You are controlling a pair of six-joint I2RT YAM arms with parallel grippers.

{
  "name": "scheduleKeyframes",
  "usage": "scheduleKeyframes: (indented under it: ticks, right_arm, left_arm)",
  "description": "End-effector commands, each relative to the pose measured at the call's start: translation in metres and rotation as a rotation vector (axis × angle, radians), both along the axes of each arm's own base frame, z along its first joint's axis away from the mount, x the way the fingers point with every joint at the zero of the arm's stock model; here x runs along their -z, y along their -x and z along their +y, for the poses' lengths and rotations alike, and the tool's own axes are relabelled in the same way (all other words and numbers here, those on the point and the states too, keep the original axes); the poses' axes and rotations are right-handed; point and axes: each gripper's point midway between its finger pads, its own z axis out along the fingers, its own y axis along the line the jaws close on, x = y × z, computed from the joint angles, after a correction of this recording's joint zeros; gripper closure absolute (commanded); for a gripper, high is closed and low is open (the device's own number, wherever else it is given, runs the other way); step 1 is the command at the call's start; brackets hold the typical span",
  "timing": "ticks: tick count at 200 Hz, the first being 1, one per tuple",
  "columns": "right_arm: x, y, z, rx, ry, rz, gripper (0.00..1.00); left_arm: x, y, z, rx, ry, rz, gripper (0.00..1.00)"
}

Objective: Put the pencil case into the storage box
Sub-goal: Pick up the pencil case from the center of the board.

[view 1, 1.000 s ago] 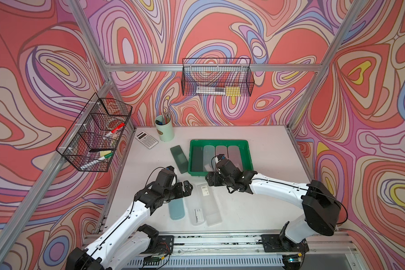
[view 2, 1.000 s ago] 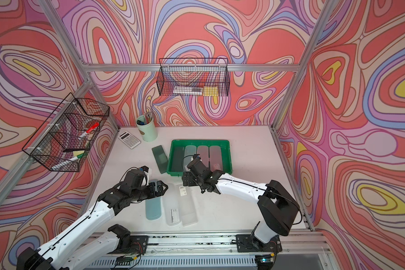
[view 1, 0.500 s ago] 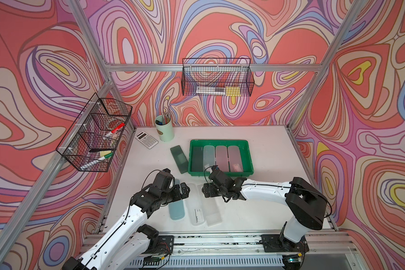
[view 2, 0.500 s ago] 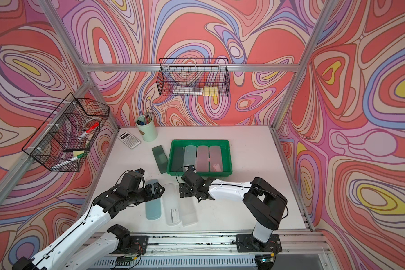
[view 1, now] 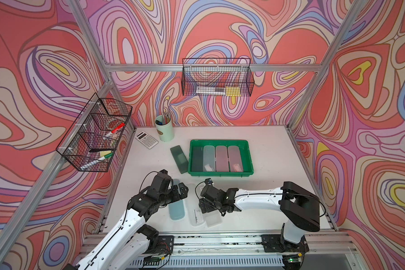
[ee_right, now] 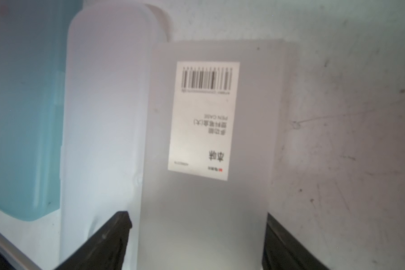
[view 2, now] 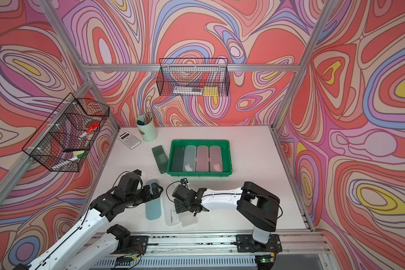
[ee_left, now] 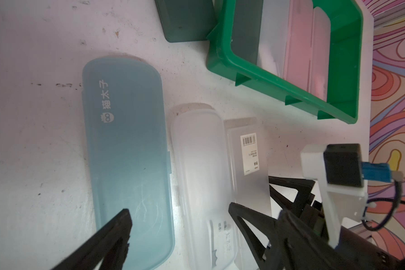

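Pencil case [ee_right: 208, 198] between the two fingers [ee_right: 112, 236] of right hand [ee_right: 197, 219].

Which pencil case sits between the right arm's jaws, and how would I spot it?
Find the green storage box; between it and the table's front edge three cases lie side by side. It is the frosted pen case at the row's end, under the right gripper. Unlike the teal case and the rounded white case, it is square-cornered with a barcode sticker.
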Motion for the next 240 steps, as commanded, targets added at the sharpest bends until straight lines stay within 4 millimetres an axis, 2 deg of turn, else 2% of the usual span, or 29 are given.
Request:
scheduleKeyframes:
  ticks: [1,22,66,70,125,173,198,218,240]
  right_arm:
    - [0.019,0.005,-0.009,0.029,0.073,0.024,0.15]
    - [0.021,0.002,-0.022,0.052,0.126,0.004,0.15]
    - [0.028,-0.002,-0.061,0.097,0.268,-0.044,0.13]
    - [0.02,-0.003,-0.062,0.101,0.256,-0.055,0.13]
    - [0.0,-0.016,-0.094,0.142,0.234,-0.079,0.12]
    - [-0.05,-0.017,-0.085,0.091,0.099,-0.144,0.09]
    - [-0.075,-0.014,-0.099,0.172,0.039,-0.155,0.08]
    - [-0.077,-0.007,-0.117,0.277,0.012,-0.125,0.08]
    - [-0.069,0.005,-0.125,0.326,-0.045,-0.077,0.08]
  left_arm:
    - [0.0,0.006,0.01,-0.031,-0.029,0.008,0.01]
    - [-0.001,0.007,0.009,-0.022,-0.028,0.012,0.01]
    - [-0.006,0.0,0.002,0.0,-0.018,0.017,0.01]
    - [-0.006,0.0,0.002,0.0,-0.016,0.018,0.01]
    - [-0.012,-0.004,-0.001,0.001,-0.002,-0.002,0.01]
    - [-0.018,-0.006,0.0,0.001,-0.009,-0.023,0.01]
    - [-0.021,-0.007,0.001,0.005,-0.021,-0.027,0.01]
    - [-0.024,-0.006,0.002,0.014,-0.03,-0.029,0.01]
    - [-0.024,-0.002,0.004,0.018,-0.04,-0.032,0.01]
